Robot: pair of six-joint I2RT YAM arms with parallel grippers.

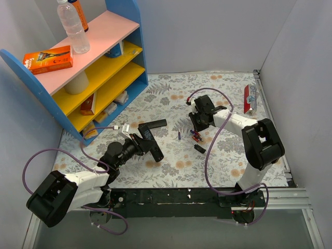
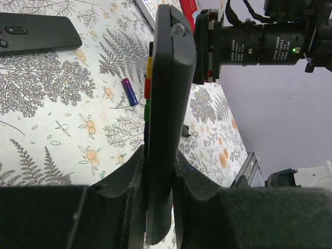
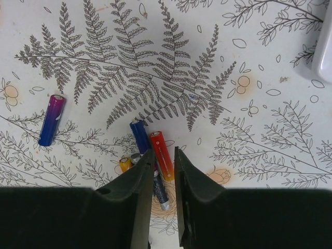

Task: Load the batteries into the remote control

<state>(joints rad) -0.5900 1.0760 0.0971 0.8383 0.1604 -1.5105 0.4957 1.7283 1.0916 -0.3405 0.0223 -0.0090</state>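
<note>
In the top view, the left hand (image 1: 144,143) pinches the remote control (image 1: 154,148) left of centre and holds it off the table (image 1: 228,166). The right hand (image 1: 197,128) hangs right of centre, over a small cluster of batteries (image 1: 195,136). A purple battery (image 1: 179,135) lies apart, between the two hands. A second black remote (image 1: 155,124) lies just above the held one, and a small black piece (image 1: 199,148), possibly the cover, sits below the cluster. The shelf (image 1: 104,67) at upper left is well clear of the work.

In the left wrist view, the remote stands edge-on, clamped low between the pads, with its coloured buttons facing left.

In the right wrist view, the fingers (image 3: 142,187) are drawn close on either side of the red battery (image 3: 162,155). Whether they actually press it cannot be told. A blue battery (image 3: 138,132) runs under the left finger and touches the red one, and a yellow-tipped cell lies just beside them. The pick probably needs the red battery taken alone at its middle and lifted straight up, since the crowding neighbours could get dragged along or caught in the grip.
</note>
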